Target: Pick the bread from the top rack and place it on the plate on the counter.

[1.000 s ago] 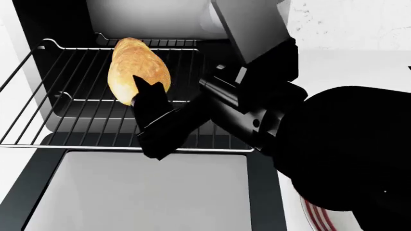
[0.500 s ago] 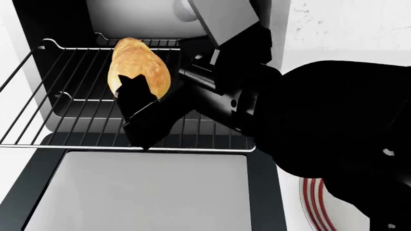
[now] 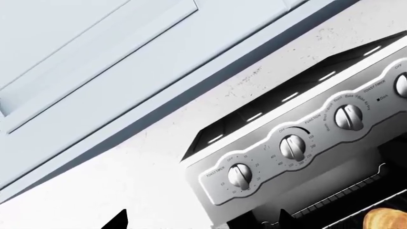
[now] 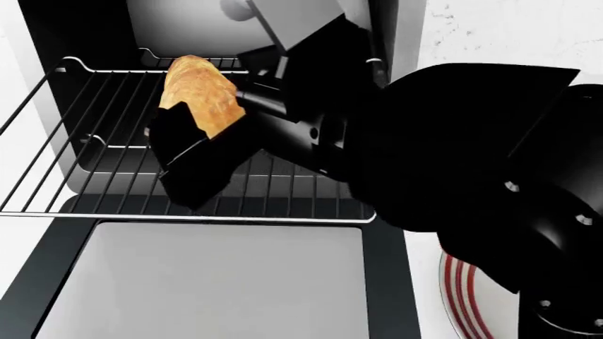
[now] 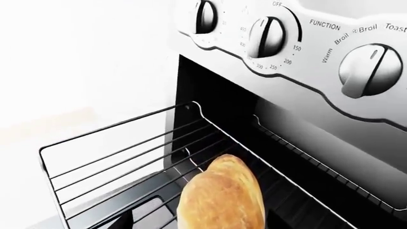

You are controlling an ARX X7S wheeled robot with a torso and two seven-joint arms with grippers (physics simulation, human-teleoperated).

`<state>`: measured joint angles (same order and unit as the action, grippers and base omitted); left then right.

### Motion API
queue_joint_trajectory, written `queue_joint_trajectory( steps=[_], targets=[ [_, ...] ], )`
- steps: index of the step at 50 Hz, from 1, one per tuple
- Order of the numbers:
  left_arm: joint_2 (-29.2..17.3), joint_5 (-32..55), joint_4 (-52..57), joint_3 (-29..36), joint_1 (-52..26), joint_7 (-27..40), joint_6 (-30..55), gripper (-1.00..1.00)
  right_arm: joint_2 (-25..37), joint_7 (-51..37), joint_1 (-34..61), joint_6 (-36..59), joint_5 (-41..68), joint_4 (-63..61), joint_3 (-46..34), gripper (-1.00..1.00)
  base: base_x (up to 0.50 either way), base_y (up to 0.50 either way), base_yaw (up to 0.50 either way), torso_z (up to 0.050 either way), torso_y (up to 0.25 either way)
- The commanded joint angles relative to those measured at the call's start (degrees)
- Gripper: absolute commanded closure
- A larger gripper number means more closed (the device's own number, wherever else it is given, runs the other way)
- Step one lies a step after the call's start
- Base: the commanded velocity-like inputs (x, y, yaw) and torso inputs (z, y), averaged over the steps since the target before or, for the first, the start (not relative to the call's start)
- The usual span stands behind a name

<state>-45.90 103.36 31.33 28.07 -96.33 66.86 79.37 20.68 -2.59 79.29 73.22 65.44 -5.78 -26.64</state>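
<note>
Bread (image 4: 203, 92) on top rack (image 4: 94, 148), pulled out of toaster oven (image 4: 85, 28); oven door (image 4: 203, 282) nearer, plate (image 4: 462, 296) near right on worktop (image 4: 428, 304).

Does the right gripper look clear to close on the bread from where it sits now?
Probably yes. The right gripper is already at the near end of the bread, which lies alone on the pulled-out top rack with nothing between them. Whether its jaws are open is hidden in these views.

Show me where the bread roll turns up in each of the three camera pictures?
Head view: bread on the top rack, upper left, partly behind the right gripper.
Right wrist view: bread, bottom centre.
Left wrist view: a sliver, bottom right corner.
Shared landmark: the rack.
</note>
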Motion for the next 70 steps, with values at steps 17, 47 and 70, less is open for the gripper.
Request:
queue_joint_trajectory(
  steps=[17,47,70],
  targets=[
    [0.2,0.0,0.1,0.2,-0.7,-0.6,-2.1,-1.00,-2.3,5.7,1.8,-4.0,-5.1,5.5,-3.5,-1.00,0.00,0.00,0.00,0.000,0.000],
    [-1.5,3.1,-0.5,2.0,-4.4,1.0,-2.3,-1.00,-4.3,9.8,3.1,-8.7,-9.3,11.7,-8.1,-1.00,0.00,0.00,0.00,0.000,0.000],
    [-2.6,6.4,-0.5,3.6,-6.7,3.0,-3.2,-1.00,-5.7,10.9,2.8,-10.8,-10.8,14.7,-10.3,-1.00,0.00,0.00,0.00,0.000,0.000]
  ],
)
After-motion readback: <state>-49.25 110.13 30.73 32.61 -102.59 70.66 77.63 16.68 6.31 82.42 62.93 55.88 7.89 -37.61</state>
